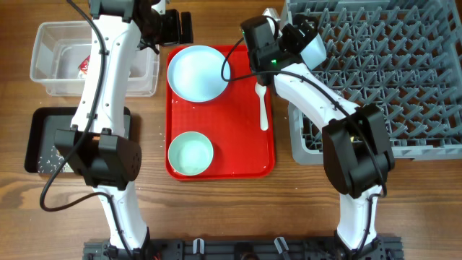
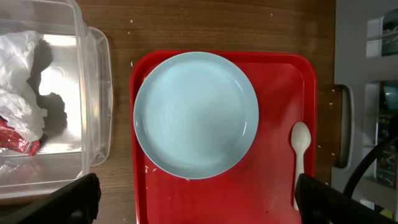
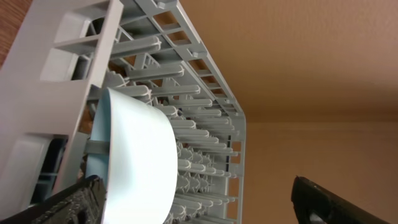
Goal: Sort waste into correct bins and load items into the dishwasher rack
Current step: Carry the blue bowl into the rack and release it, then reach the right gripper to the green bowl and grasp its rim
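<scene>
Wood tabletop. Left gripper spread wide, hovering over plate. Right gripper spread too, bowl on edge in rack. Spoon at plate's three o'clock, lying twelve-to-six, nearer right arm.

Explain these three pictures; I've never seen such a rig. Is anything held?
Two robot arms stand at a table. One picture looks straight down; two come from wrist cameras. On the red tray lie a pale blue plate, a pale green bowl and a white spoon. Left of it sit a clear tub with crumpled waste and a black tray; right, the grey rack. The left gripper hangs open over the plate. The right gripper is open at a pale blue bowl standing on edge in the rack; nothing looks gripped.
</scene>
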